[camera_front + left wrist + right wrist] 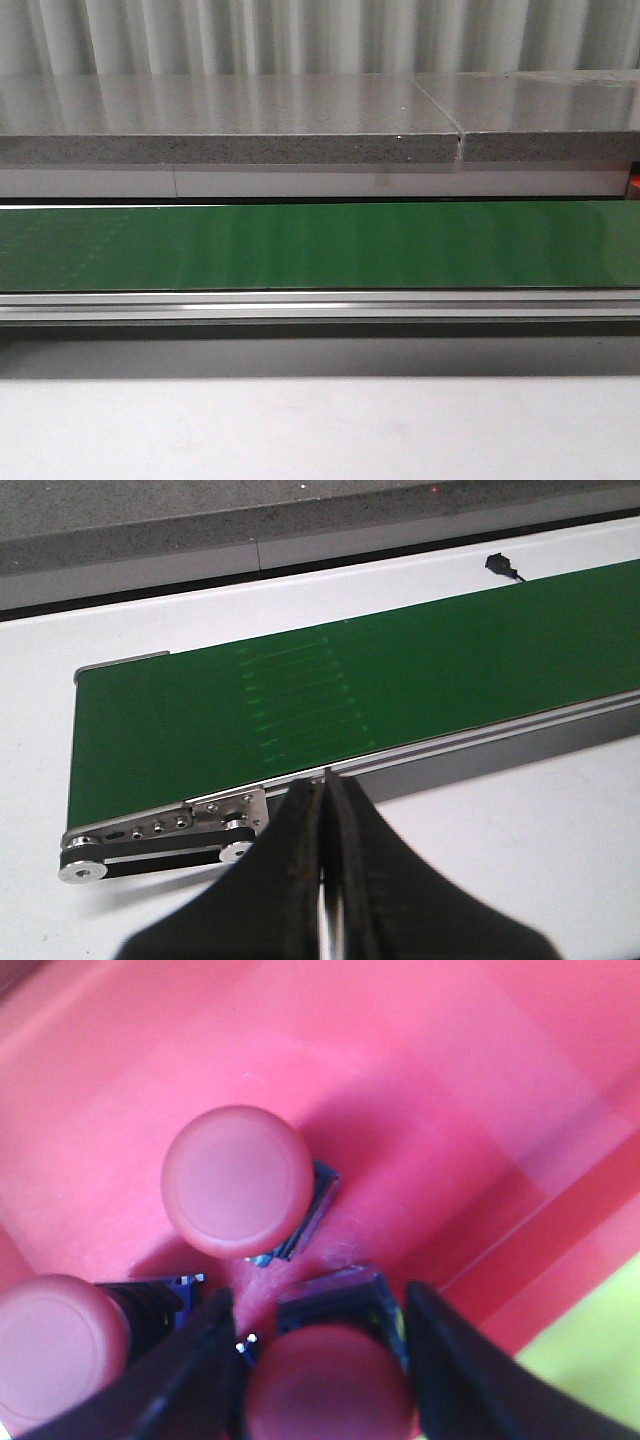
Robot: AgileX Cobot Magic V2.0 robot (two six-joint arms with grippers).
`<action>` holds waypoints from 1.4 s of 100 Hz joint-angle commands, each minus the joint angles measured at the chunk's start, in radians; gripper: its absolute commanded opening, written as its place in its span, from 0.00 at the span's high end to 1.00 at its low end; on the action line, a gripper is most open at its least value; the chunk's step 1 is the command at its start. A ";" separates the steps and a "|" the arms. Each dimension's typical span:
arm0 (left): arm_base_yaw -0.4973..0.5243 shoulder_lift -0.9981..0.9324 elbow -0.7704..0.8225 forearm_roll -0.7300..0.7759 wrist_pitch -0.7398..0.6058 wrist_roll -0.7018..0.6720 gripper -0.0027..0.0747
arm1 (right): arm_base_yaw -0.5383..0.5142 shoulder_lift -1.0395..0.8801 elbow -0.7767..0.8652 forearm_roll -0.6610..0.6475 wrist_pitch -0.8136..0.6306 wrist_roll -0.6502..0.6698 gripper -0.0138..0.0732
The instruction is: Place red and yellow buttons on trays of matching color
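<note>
In the right wrist view three red buttons lie in the red tray (pixel 420 1070). One (pixel 237 1180) stands cap-up in the middle, another (pixel 55 1345) lies to the side. The third red button (pixel 330 1385) sits between the fingers of my right gripper (pixel 318 1360), which is open, with a small gap on one side of the button's dark base. A strip of the yellow tray (pixel 600 1360) shows past the red rim. No yellow button is in view. My left gripper (pixel 325 810) is shut and empty, over the white table by the conveyor's end.
A green conveyor belt (pixel 320 245) runs across the front view with nothing on it, an aluminium rail (pixel 320 305) along its near side. Behind it is a grey stone ledge (pixel 230 148). The belt's end roller (pixel 85 870) lies near my left gripper.
</note>
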 commanded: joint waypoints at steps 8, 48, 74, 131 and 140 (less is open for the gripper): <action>-0.008 0.009 -0.026 -0.021 -0.062 -0.004 0.99 | -0.009 -0.051 -0.032 -0.002 -0.057 0.001 0.28; -0.008 0.009 -0.026 -0.021 -0.062 -0.004 0.99 | -0.003 -0.089 -0.032 -0.010 -0.047 -0.038 0.28; -0.008 0.009 -0.026 -0.021 -0.062 -0.004 0.99 | 0.030 -0.188 -0.030 -0.015 0.020 -0.106 0.54; -0.008 0.009 -0.026 -0.021 -0.062 -0.004 0.99 | 0.377 -0.370 -0.030 -0.014 0.128 -0.259 0.91; -0.008 0.009 -0.026 -0.021 -0.062 -0.004 0.99 | 0.426 -0.389 -0.030 -0.010 0.136 -0.259 0.91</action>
